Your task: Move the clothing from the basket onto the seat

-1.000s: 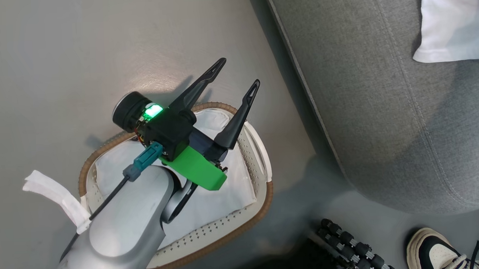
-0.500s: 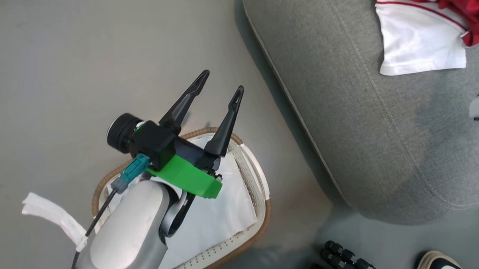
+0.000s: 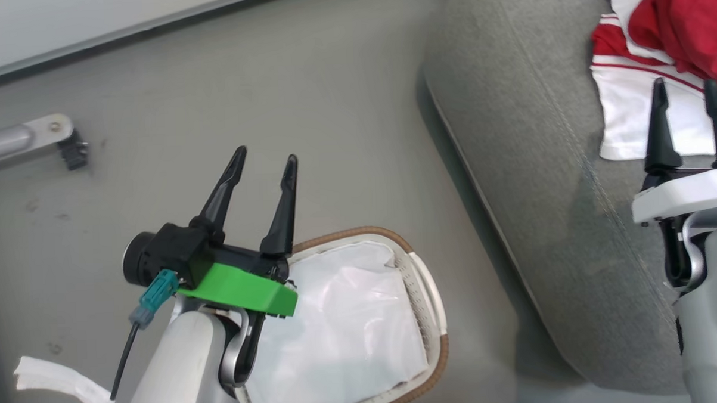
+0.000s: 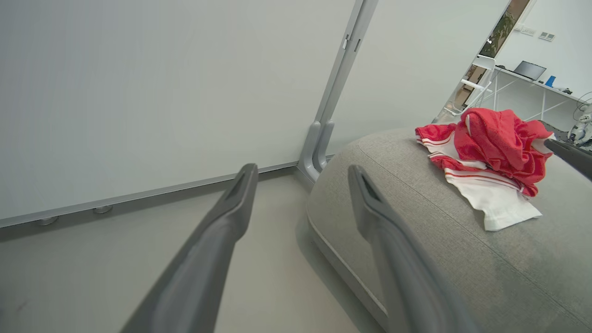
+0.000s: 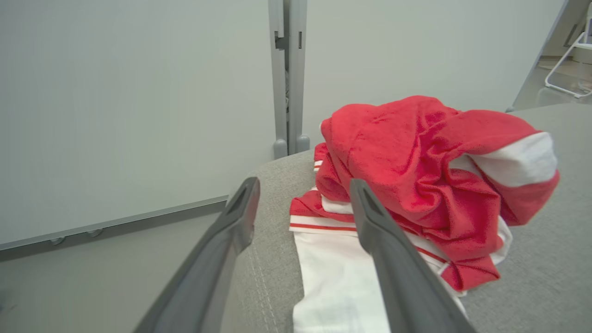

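Grey smooth floor (image 3: 331, 107) below, pale wall panels (image 4: 138, 92) behind, joined by a grey metal post (image 5: 286, 69). On a silver arm with a bright green plastic collar (image 3: 242, 289), left gripper (image 3: 265, 155): two long dark fingers spread wide, nothing between them, tips out over bare floor. Just behind the roots of those fingers and to their right, an oval white plastic laundry basket with perforated sides and a brown woven rim (image 3: 359, 230), standing on the floor and holding a plain white cloth sheet (image 3: 339, 327). Behind and to the left of the same fingers, a white strip (image 3: 60, 382) fastened to the arm's cable. Far off to the left of their tips, a silver metal bar with a small black end piece (image 3: 34, 134). Well to the right of the left fingers, a large grey woven-fabric sofa seat with rounded edges and stitched seams (image 3: 530, 160). Over that seat, right gripper (image 3: 685, 82): fingers likewise parted, clasping nothing. Directly ahead of the right fingertips, heaped on the seat, bright red sports clothing with white stripes and panels (image 3: 680, 23): a flat white panel edged with thin red lines nearest, under and just past the tips, the crumpled red bulk farther on, more toward the right-hand finger. Fingertips touching the cloth or clear of it: cannot tell. From the left wrist, same heap far ahead and right of the left fingers, near the seat's rounded end.
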Controlling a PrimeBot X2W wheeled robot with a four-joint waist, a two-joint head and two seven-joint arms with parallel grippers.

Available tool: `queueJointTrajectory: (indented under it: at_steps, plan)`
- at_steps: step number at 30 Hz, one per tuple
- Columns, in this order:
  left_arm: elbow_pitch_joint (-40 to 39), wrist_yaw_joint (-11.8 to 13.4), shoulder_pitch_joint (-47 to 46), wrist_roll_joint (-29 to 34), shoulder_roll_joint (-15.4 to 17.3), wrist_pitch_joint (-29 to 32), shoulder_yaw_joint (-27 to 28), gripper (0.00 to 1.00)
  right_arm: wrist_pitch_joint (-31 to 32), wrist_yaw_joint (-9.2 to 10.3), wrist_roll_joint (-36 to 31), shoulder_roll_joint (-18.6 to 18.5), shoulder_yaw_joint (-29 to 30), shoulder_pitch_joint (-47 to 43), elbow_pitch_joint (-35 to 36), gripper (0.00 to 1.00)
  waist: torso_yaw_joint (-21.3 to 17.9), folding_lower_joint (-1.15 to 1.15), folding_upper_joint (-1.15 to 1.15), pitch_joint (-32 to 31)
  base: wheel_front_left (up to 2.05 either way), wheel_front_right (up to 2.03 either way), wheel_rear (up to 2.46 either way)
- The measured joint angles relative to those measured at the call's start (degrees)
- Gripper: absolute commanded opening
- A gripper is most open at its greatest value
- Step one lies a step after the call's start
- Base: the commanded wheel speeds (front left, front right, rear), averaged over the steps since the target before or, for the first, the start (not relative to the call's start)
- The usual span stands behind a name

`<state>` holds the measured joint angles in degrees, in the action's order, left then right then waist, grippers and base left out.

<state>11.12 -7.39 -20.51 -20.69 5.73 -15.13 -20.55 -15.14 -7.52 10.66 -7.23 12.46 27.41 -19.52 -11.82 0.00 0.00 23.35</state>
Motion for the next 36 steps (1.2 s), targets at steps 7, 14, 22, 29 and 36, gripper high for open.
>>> queueJointTrajectory:
  at_steps: [7,14,22,29,36]
  plan:
    - [1.23,0.00,3.98,3.55,-1.19,0.00,7.21,1.00,0.00,0.00,-0.24,1.46,-4.22,-1.32,-0.49,1.00,5.30,0.00,0.00,-4.12,0.00,0.00,0.00]
    - [3.16,0.00,7.75,6.76,-1.93,0.00,13.59,1.00,0.00,0.00,-1.23,2.87,-7.12,-4.27,-1.57,1.00,9.08,0.00,0.00,-8.60,0.00,0.00,0.00]
    - [4.16,0.00,11.73,10.14,-2.68,0.01,18.25,1.00,0.00,-0.01,-1.96,3.43,-6.69,-9.08,-1.33,1.00,11.51,0.00,0.00,-13.55,0.00,0.00,0.00]
    - [5.61,0.00,15.10,10.63,-2.79,0.01,19.08,1.00,0.00,0.00,-2.30,3.79,-7.43,-13.38,-2.35,1.00,12.05,0.00,0.00,-17.44,0.00,0.00,0.00]
    - [6.57,0.00,17.79,8.71,-2.82,0.01,19.31,1.00,0.00,0.00,-2.33,4.22,-9.21,-16.45,-3.30,1.00,12.29,-0.01,0.00,-20.74,0.00,0.00,0.00]
